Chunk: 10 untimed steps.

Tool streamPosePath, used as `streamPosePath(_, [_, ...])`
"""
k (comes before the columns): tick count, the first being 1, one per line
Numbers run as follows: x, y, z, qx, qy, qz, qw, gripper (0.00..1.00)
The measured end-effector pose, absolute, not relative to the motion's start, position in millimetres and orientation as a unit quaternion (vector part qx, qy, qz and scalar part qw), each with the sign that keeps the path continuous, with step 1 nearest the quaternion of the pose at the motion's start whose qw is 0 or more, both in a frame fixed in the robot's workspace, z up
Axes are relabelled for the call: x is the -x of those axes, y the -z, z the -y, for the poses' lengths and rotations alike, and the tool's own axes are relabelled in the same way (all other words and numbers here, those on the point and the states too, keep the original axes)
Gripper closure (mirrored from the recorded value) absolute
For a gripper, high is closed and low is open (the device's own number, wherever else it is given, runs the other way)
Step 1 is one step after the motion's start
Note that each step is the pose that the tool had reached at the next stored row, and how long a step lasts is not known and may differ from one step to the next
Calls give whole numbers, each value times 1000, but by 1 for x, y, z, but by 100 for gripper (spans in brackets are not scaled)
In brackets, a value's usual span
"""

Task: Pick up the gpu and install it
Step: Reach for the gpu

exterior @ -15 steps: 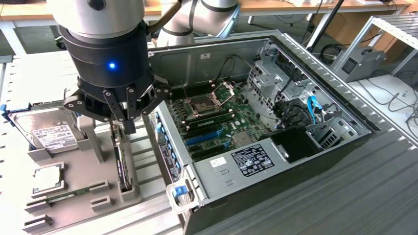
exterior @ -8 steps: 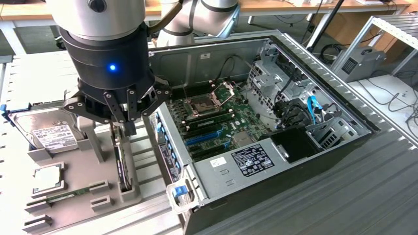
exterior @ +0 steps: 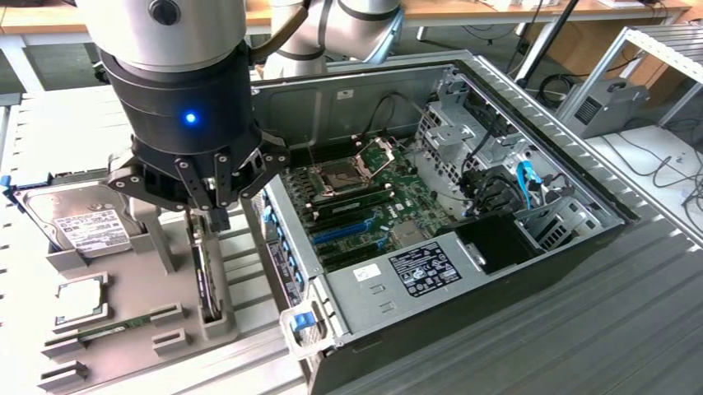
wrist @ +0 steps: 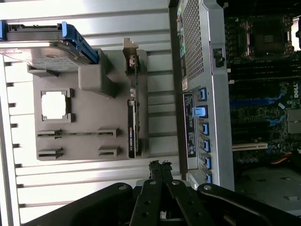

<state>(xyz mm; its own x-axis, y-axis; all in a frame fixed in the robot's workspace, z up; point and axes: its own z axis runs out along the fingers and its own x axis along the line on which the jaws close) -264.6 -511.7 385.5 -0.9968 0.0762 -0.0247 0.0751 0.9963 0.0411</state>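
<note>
The gpu (exterior: 207,280) stands on edge in a slot of the grey holder (exterior: 127,271) left of the computer case. In the wrist view the gpu (wrist: 133,127) is a thin dark strip with its silver bracket (wrist: 130,52) at one end. My gripper (exterior: 216,216) hangs just above the card's upper edge, its fingers pressed together with nothing between them. In the wrist view the gripper (wrist: 159,165) is shut and apart from the card.
The holder (wrist: 84,155) also carries a hard drive (exterior: 79,218) with a white label, a processor (exterior: 82,298) and a memory stick (exterior: 110,331). The open computer case (exterior: 615,206) lies on the exterior view's right, its motherboard with blue slots (exterior: 346,232) exposed.
</note>
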Motion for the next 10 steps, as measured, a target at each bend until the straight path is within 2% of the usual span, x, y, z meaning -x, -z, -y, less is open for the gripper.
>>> streamPosePath(10, [265, -385, 515, -38, -20, -999, 13, 89])
